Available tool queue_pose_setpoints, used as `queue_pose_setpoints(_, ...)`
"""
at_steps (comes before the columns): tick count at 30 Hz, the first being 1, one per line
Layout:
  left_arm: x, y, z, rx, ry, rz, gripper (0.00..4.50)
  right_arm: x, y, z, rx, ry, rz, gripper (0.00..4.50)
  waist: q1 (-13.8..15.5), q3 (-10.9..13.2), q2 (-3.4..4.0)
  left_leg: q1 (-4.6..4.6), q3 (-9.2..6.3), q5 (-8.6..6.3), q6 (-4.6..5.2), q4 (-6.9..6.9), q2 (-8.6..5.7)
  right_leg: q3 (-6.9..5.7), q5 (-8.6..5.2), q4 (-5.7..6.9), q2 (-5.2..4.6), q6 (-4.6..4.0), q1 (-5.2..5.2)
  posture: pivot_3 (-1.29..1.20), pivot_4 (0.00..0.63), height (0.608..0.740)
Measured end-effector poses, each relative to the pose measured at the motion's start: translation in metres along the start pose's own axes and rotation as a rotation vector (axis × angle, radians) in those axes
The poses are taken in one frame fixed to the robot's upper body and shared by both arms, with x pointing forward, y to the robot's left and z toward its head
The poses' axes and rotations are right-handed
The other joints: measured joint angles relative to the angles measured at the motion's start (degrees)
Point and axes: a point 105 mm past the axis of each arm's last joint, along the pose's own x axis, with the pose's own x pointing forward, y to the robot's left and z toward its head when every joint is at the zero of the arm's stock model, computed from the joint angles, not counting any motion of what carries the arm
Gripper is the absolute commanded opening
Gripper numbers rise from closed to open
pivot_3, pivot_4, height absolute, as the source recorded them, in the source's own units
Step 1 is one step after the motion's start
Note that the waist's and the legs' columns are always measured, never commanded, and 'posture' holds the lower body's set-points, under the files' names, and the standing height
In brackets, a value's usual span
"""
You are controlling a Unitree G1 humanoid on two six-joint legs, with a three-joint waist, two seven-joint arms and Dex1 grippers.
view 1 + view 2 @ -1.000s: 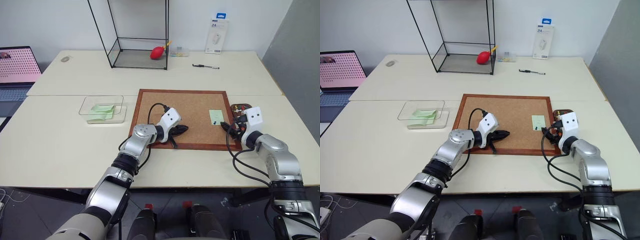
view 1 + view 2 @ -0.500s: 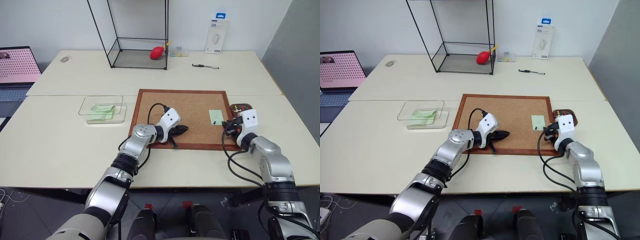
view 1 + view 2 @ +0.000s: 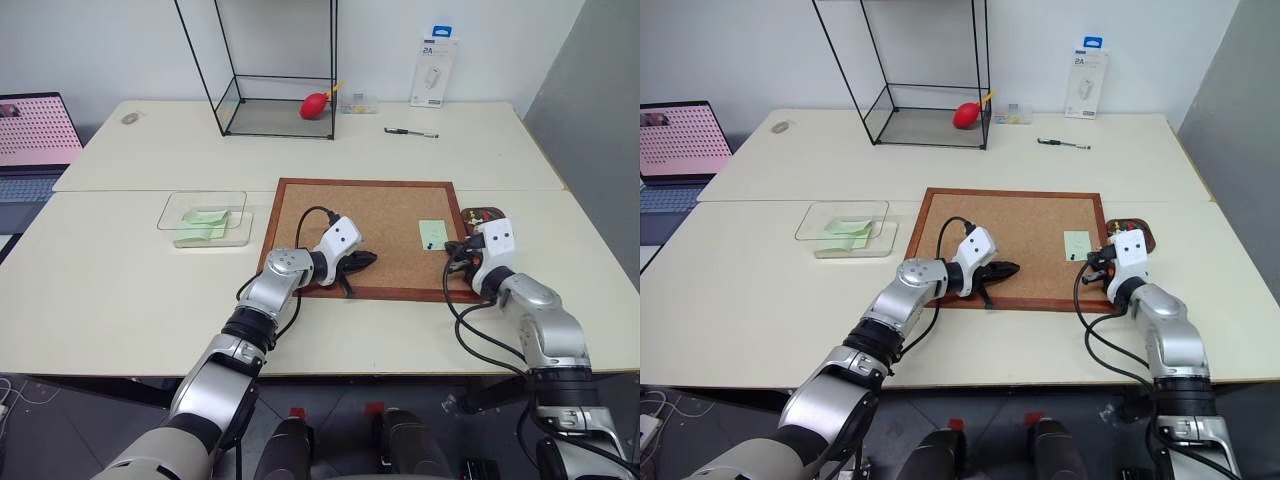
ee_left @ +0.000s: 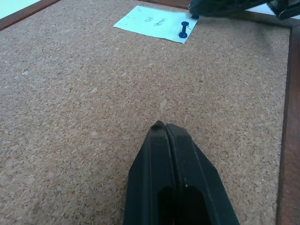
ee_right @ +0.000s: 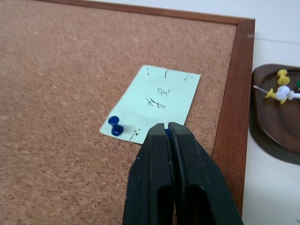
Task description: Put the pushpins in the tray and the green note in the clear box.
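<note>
Bright, even indoor light; soft faint shadows on the desk (image 3: pixel 120 290); sharp throughout, with near pincer bases slightly blurred.

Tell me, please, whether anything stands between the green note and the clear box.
Yes. A blue pushpin pins the note to the cork board, and the shut left gripper sits over the board, between note and box.

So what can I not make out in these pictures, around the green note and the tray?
- Right wrist view: the right gripper is shut, and its fingers cover the near corner of the green note; whether a pin is pinched there is hidden.
- Same view: the tray is cut off by the picture edge.
- Head views: the pushpins in the tray are too small to count.
</note>
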Motion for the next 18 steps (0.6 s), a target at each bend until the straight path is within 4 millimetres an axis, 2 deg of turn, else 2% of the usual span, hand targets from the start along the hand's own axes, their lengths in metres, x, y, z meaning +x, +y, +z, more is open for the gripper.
queue_pose_setpoints(3,0.001,-0.001,0.000,0.005,0.003,0.000,0.00,-0.002,0.008,0.019,-0.011,-0.066,0.032,0.01,-0.01,0.00,0.00,0.00,-0.02,0.00,0.00,0.00,0.00,-0.02,0.00,0.00,0.00,0.00,0.01,0.00,0.150,0.740)
queue_pose_setpoints(11,0.001,-0.001,0.000,0.012,0.006,0.000,0.00,-0.003,0.004,0.021,-0.018,-0.060,0.017,0.01,0.01,0.00,0.00,0.00,-0.01,0.00,0.00,0.00,0.00,-0.01,0.00,0.00,0.00,0.00,0.01,0.00,0.150,0.740)
queue_pose_setpoints(14,0.001,-0.001,0.000,0.013,0.007,0.000,0.00,-0.002,-0.010,0.027,-0.056,-0.054,-0.032,0.01,0.01,0.00,0.00,0.01,0.00,0.00,0.00,0.01,0.00,-0.01,0.00,0.00,0.00,0.00,0.01,0.00,0.150,0.740)
queue_pose_setpoints(18,0.001,-0.001,0.001,0.018,0.006,-0.003,0.00,-0.003,-0.046,0.025,-0.187,0.010,-0.170,0.01,0.04,-0.01,0.00,0.00,0.01,0.00,0.00,0.00,0.00,-0.01,0.00,-0.03,0.00,0.00,0.01,0.00,0.150,0.740)
